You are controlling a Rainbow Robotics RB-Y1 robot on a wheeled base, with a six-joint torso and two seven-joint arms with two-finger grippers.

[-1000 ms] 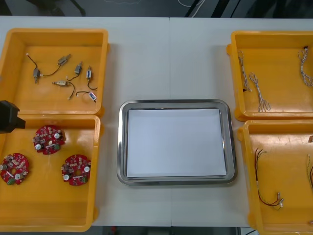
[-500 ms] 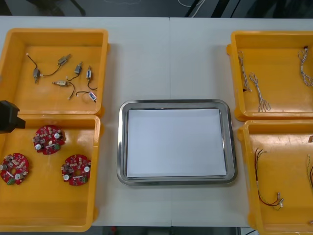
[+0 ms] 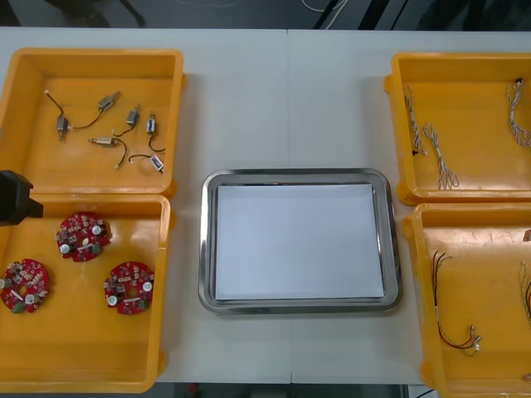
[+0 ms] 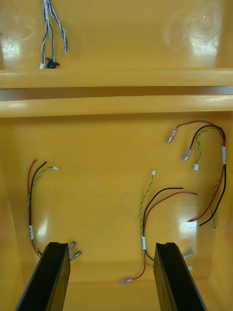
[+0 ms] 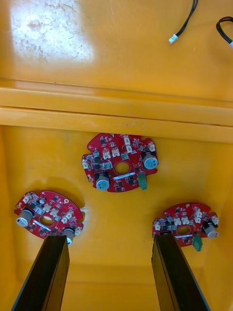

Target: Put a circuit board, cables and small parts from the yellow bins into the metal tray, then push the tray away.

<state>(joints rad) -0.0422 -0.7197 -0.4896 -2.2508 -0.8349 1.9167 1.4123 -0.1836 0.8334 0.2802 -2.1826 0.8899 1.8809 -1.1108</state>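
Three round red circuit boards (image 3: 81, 236) lie in the near left yellow bin (image 3: 75, 352). My left gripper (image 5: 109, 239) hangs open above them, with one board (image 5: 120, 163) ahead of the fingers and the other two boards (image 5: 46, 220) (image 5: 187, 224) by the fingertips. In the front view that arm is a black block (image 3: 15, 197) at the left edge. My right gripper (image 4: 110, 247) is open over the near right bin (image 3: 489, 240), and a red and yellow cable (image 4: 145, 218) lies between its fingers. The metal tray (image 3: 299, 177), white inside, sits at the table's middle and holds nothing.
Small metal parts (image 3: 108, 124) with black leads lie in the far left bin (image 3: 99, 62). Twisted blue and white cables (image 3: 436, 149) lie in the far right bin (image 3: 465, 66). More red and yellow cables (image 3: 452, 315) lie in the near right bin. Bare table runs beyond the tray.
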